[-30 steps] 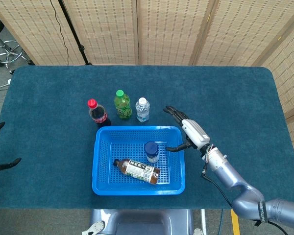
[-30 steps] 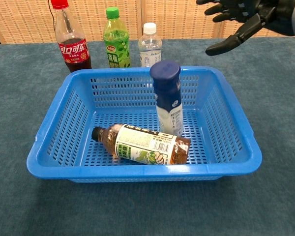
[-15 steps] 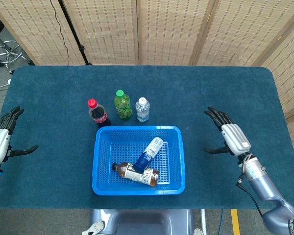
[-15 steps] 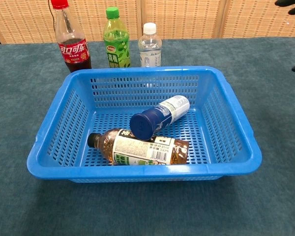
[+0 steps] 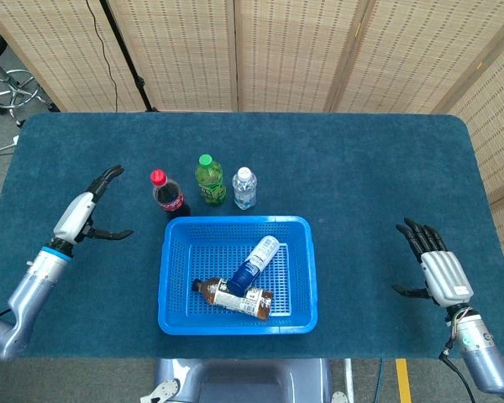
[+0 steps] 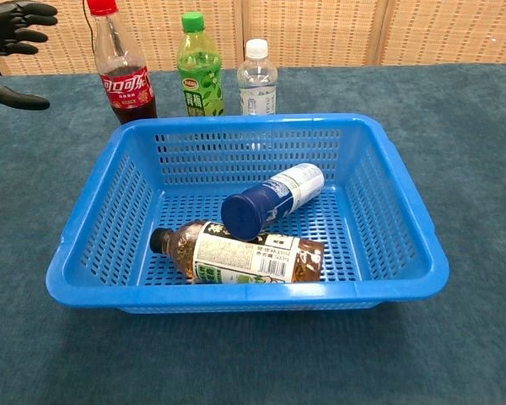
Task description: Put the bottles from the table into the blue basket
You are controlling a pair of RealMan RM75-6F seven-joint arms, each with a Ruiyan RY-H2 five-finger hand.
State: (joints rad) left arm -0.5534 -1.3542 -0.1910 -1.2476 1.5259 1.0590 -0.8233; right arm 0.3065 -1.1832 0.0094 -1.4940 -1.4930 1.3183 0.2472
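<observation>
Three bottles stand in a row behind the blue basket [image 5: 172, 306] [image 6: 405, 253]: a red-capped cola bottle [image 5: 168, 195] [image 6: 124, 76], a green bottle [image 5: 209, 180] [image 6: 198, 74] and a small clear water bottle [image 5: 244, 188] [image 6: 257, 78]. Inside the basket a brown tea bottle [image 5: 233, 297] [image 6: 240, 251] lies flat, and a blue-capped white bottle [image 5: 254, 262] [image 6: 270, 199] leans tipped over on it. My left hand [image 5: 84, 212] [image 6: 8, 46] hovers open to the left of the cola bottle, holding nothing. My right hand [image 5: 437, 270] is open and empty, far right of the basket near the table's front edge.
The dark blue cloth table [image 5: 361, 168] stretches wide behind and beside the basket. Woven screens [image 5: 294, 50] close off the back. A stool [image 5: 13, 88] stands on the floor off the far left corner.
The white bottle, upright in the basket a second ago, has toppled onto the tea bottle. My right hand pulled back to the right and front. My left hand moved in toward the cola bottle.
</observation>
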